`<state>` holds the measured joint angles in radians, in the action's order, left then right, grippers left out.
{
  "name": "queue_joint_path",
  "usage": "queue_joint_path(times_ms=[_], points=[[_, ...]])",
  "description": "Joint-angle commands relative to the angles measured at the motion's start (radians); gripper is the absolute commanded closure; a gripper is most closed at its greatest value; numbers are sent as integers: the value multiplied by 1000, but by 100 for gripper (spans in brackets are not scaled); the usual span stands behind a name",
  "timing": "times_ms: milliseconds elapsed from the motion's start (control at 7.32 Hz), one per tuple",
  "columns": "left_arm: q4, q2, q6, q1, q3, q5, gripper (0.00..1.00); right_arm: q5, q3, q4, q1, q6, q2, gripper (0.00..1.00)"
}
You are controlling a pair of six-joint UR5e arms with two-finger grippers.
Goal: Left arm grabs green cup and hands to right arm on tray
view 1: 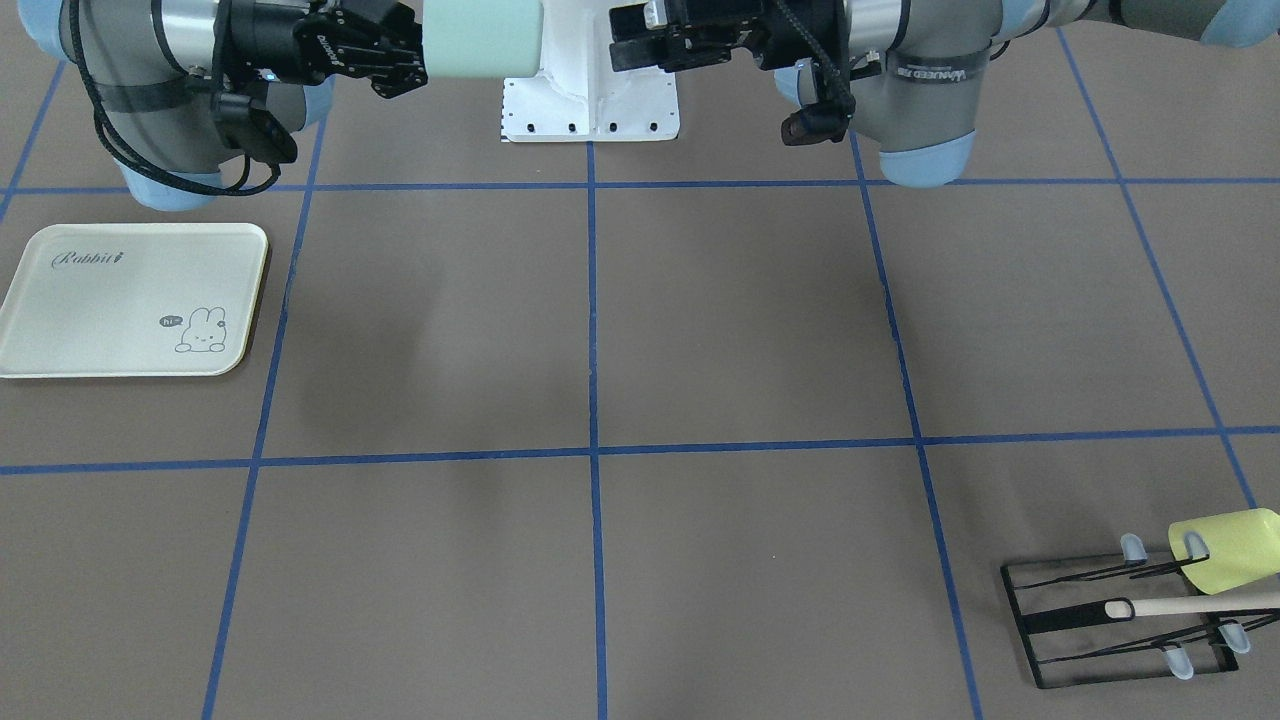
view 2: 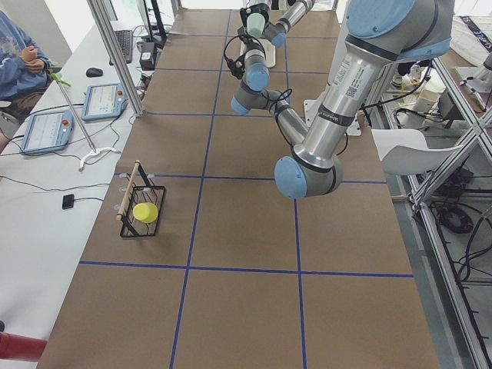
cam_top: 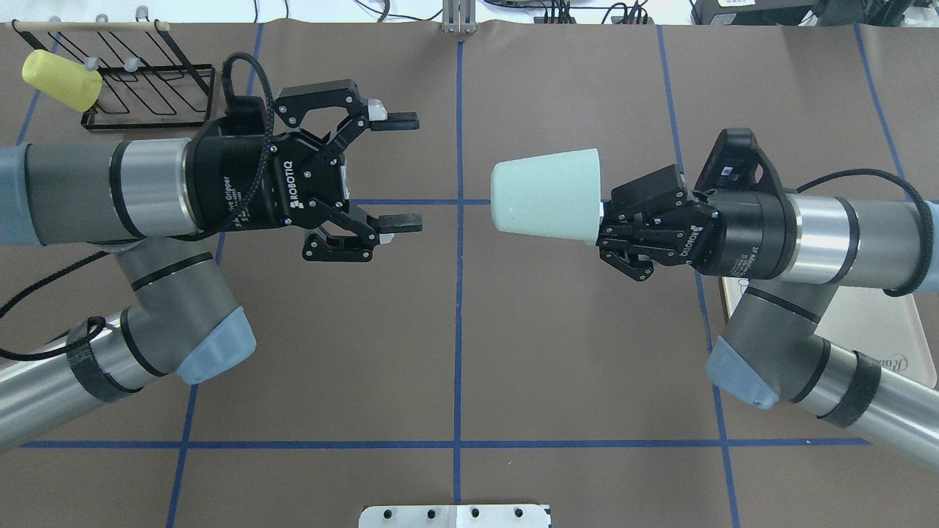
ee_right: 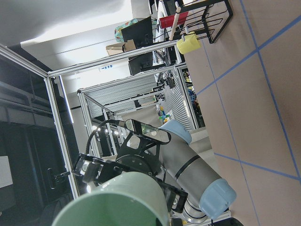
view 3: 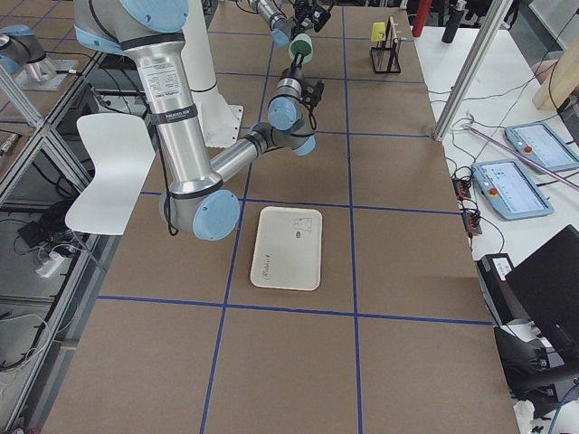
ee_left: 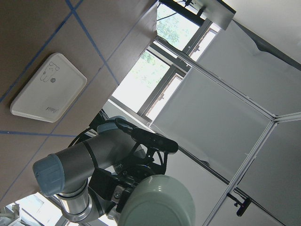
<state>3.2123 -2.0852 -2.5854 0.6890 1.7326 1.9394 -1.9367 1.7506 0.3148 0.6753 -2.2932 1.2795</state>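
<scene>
Green cup is up in the air right now, not on the table. It's lying on its side, closed narrow end pointing at the left arm, wide end toward the right arm. The right gripper is clenched on that wide end, so the right arm is the only one holding it. Can't really tell whether one finger sits inside the rim, it's too dark there.

Left gripper is spread wide, both fingers pointing at the cup's base with a clear gap in between, touching nothing. The two grippers face each other across the blue centre line, and the cup hangs just on the right arm's side of it. The left wrist camera looks straight at the cup's round bottom with the right gripper behind it.

Tray lies flat on the brown table on the right arm's side, well apart from the cup. You can read the "Rabbit" script and see the little bunny drawing. From overhead only a corner of it shows under the right arm.

Over on the left arm's side, at the far edge from the robot, there's a black wire rack with a yellow-green cup hung on one prong and a wooden stick lying across it.
</scene>
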Motion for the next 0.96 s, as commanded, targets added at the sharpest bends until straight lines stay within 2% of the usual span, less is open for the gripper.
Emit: queue_joint_path(times_ms=[0, 137, 273, 410, 547, 683, 820], points=[[-8, 57, 13, 110, -7, 12, 0, -7, -35, 8, 96, 1, 56, 100], [-28, 91, 92, 141, -30, 45, 0, -110, -128, 3, 165, 42, 52, 100], [-151, 106, 234, 171, -25, 143, 0, -227, -219, -3, 223, 164, 50, 100], [-337, 103, 370, 240, -19, 297, 0, -343, -338, -6, 287, 275, 50, 100], [-474, 103, 549, 283, -24, 426, 0, -441, -417, -61, 369, 399, 49, 100], [-562, 108, 655, 285, -31, 438, 0, -597, -408, -250, 480, 541, 46, 100], [-622, 111, 674, 285, -41, 437, 0, -748, -396, -461, 598, 686, 20, 100]])
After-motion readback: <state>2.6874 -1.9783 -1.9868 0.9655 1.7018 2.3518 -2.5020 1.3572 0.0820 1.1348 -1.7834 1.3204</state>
